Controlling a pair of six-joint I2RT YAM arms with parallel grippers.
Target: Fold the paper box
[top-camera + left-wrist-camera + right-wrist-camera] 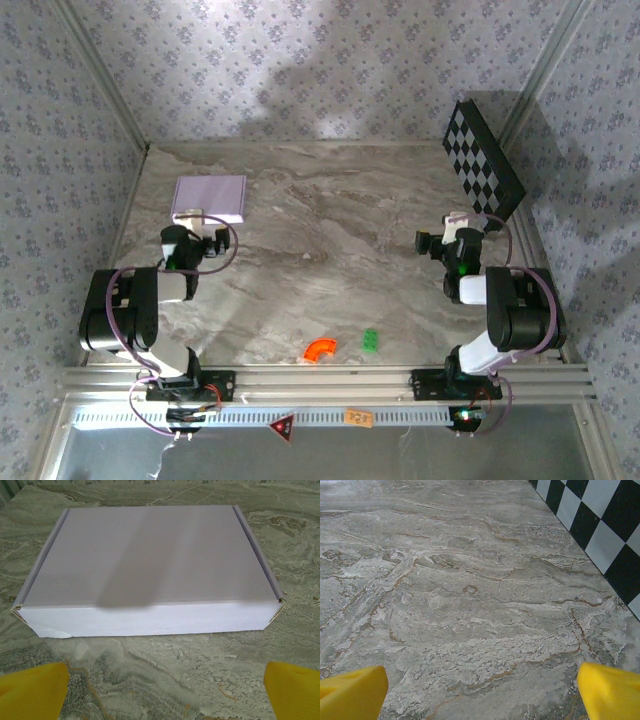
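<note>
Paper box lies closed just ahead of L tool, long side across its wide-open jaws; R tool, also wide, well apart.

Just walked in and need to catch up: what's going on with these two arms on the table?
Nothing is being handled at this moment. The box sits closed at the far left of the table and looks folded. The left gripper is open just in front of it, not touching. The right gripper is open over bare table beside the checkered board. An orange piece and a green piece lie near the front edge.
</note>
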